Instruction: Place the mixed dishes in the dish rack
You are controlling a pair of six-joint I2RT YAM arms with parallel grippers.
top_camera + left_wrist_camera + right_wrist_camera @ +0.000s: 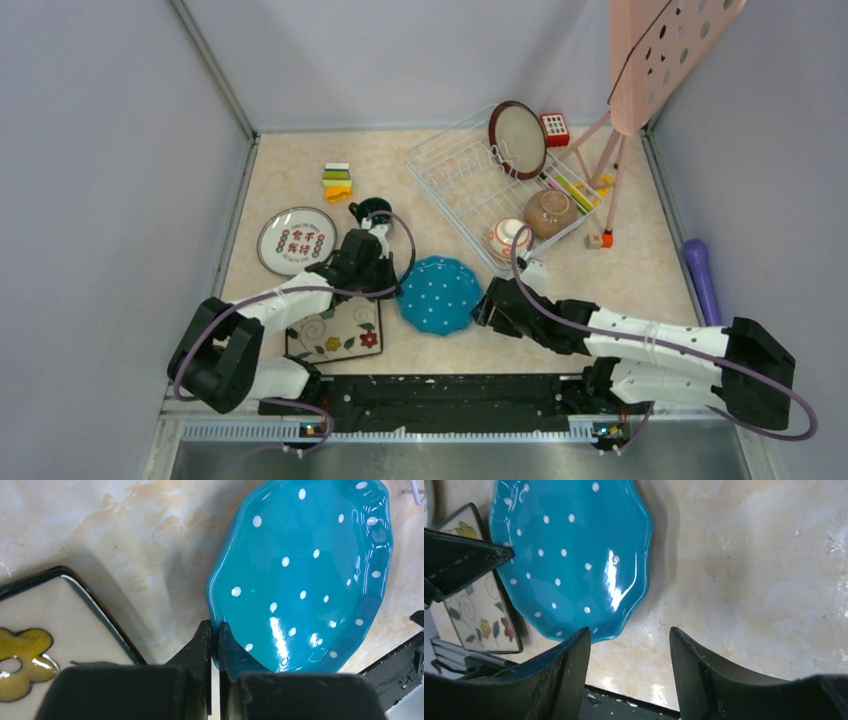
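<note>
The blue white-dotted scalloped plate (440,294) lies on the table between both arms. My left gripper (396,290) is shut on its left rim; in the left wrist view the jaws (215,628) pinch the plate (305,575) edge. My right gripper (487,306) is open just right of the plate; in the right wrist view it (628,630) is empty, with the plate (569,555) beyond its left finger. The white wire dish rack (465,175) holds the red-rimmed cream plate (517,138), brown bowl (551,213) and orange bowl (508,238). The square floral plate (335,332), white red-marked plate (297,240) and dark mug (372,211) are on the table at left.
A stack of coloured blocks (337,181) sits at the back left. A red toy cube (555,128) and a pink perforated stand (650,60) are behind the rack. A purple object (700,275) lies at the right wall. The black base rail (450,390) runs along the near edge.
</note>
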